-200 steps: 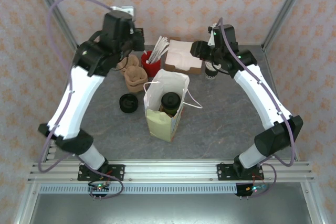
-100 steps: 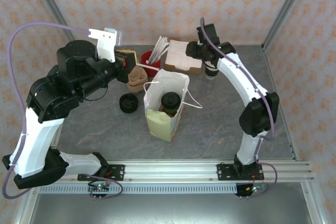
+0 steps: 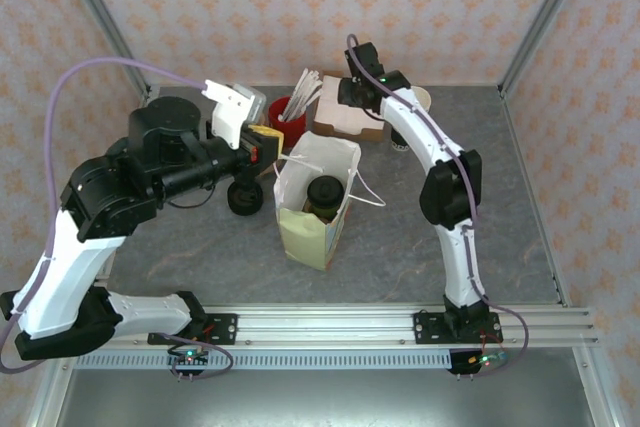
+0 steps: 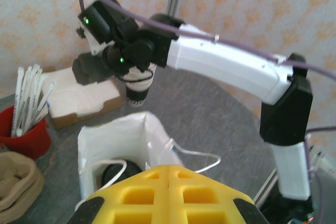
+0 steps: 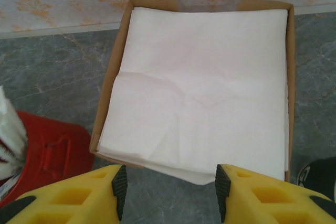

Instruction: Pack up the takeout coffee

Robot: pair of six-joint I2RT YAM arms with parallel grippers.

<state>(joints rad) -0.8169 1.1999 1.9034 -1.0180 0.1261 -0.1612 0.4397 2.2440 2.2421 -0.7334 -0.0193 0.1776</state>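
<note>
The takeout coffee [image 3: 324, 192] stands inside the paper bag [image 3: 300, 237] — from above its black lid and the upper part of the cup body can be seen, the rest hidden by the bag's walls. In the left wrist view it is half covered by the left gripper's fingers [image 4: 142, 198], themselves cut off by the bottom edge. The brown pulp carriers [image 4: 16, 182] run off the left edge. The left arm [image 3: 160, 162] overlaps the loose black lid [image 3: 240, 202]. The right arm [image 3: 420, 137] hides part of the cup stack [image 4: 139, 88]. In the right wrist view the red straw holder [image 5: 50, 150] is cut by the frame, and a dark object [image 5: 321, 176] in the lower right corner is cropped — what it is cannot be told.
</note>
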